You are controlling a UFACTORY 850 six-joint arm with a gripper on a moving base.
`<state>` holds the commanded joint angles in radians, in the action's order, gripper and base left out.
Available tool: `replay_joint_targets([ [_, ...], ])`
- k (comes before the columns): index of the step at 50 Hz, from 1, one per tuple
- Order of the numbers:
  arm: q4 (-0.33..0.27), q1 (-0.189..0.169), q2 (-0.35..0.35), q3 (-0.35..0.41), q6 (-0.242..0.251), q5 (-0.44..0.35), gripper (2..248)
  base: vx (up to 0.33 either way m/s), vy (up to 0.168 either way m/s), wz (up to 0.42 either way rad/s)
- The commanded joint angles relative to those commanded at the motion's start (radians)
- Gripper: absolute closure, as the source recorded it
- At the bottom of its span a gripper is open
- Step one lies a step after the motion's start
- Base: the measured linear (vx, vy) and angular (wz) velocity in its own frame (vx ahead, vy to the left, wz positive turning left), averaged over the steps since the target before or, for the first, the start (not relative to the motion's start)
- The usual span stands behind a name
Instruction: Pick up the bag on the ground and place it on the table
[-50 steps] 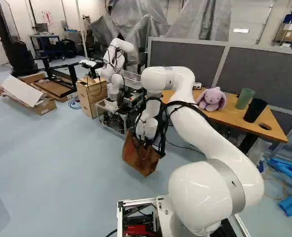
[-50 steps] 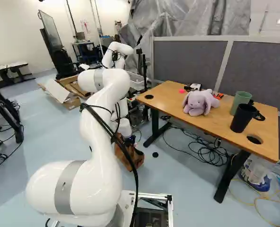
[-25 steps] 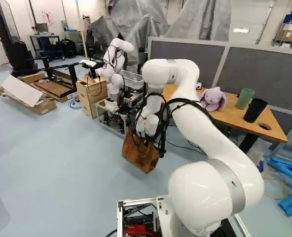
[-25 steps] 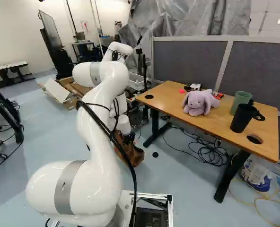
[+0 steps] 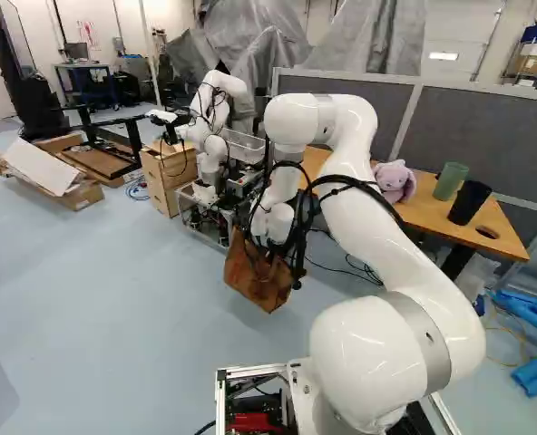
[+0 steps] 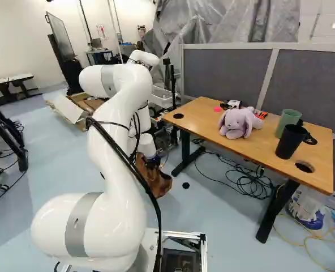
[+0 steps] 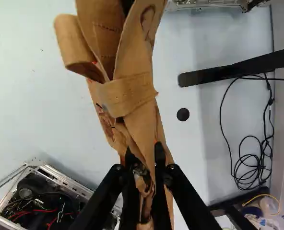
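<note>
Tote bag: the brown leather tote bag is hanging beneath the white arm, left of the table, apparently off the floor and lower than the tabletop.
Fingers: the gripper is clamping bunched leather of the bag between its two fingers.
Grip risk: the bag's weight is pulling on one narrow fold; slippage or swinging is a likely result if the arm is moving fast.
Table edge risk: the body is dangling low, so a sideways carry with too little lift would be driving it into the edge or the black table leg.
Tabletop risk: the plush rabbit, green cup and black mug are standing toward the middle and right; a swinging bag could be toppling them.
Wrist view: it is showing the pinch and a leather loop; both base views are leaving the fingertips unseen.
Left base view: it is showing more of the bag's side, while the arm is covering the tabletop's left part.
Right base view: it is exposing that part, including a pink object, while the arm is partly hiding the bag.
</note>
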<state>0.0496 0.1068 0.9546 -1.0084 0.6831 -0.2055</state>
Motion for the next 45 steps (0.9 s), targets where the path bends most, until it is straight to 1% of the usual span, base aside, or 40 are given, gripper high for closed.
replay_joint_targets([
  [20,0.000,0.000,-0.077,0.050,0.000,0.006,225,0.000,0.000,0.000],
  [45,0.000,-0.002,-0.163,0.088,0.000,0.083,225,0.000,0.000,0.000],
])
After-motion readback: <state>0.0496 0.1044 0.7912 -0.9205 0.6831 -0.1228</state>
